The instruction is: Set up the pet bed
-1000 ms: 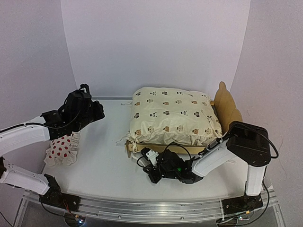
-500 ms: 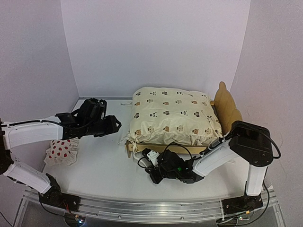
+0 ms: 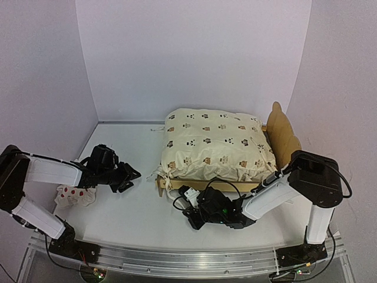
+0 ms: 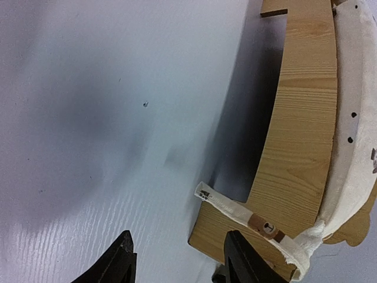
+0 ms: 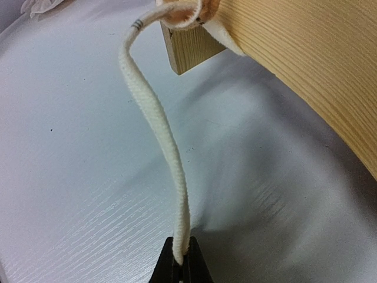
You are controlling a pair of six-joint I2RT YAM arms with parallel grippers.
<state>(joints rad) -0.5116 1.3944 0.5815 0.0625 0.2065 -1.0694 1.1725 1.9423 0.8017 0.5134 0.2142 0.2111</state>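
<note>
Pet bed (image 3: 284, 135) at counter's right side, bear-print cushion (image 3: 212, 144) on it. Right jaws clamped on cushion's tie cord (image 5: 156, 130), probably for tying it down. Left jaws apart, empty, near bed's foot corner.

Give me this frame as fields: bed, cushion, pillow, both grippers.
pet bed: on table, headboard at the right
cushion: lying on the bed frame
spotted pillow: on table at left, off the bed
left gripper: open, empty, low over table, facing the bed's foot end
right gripper: shut on cream cord from cushion corner
</note>
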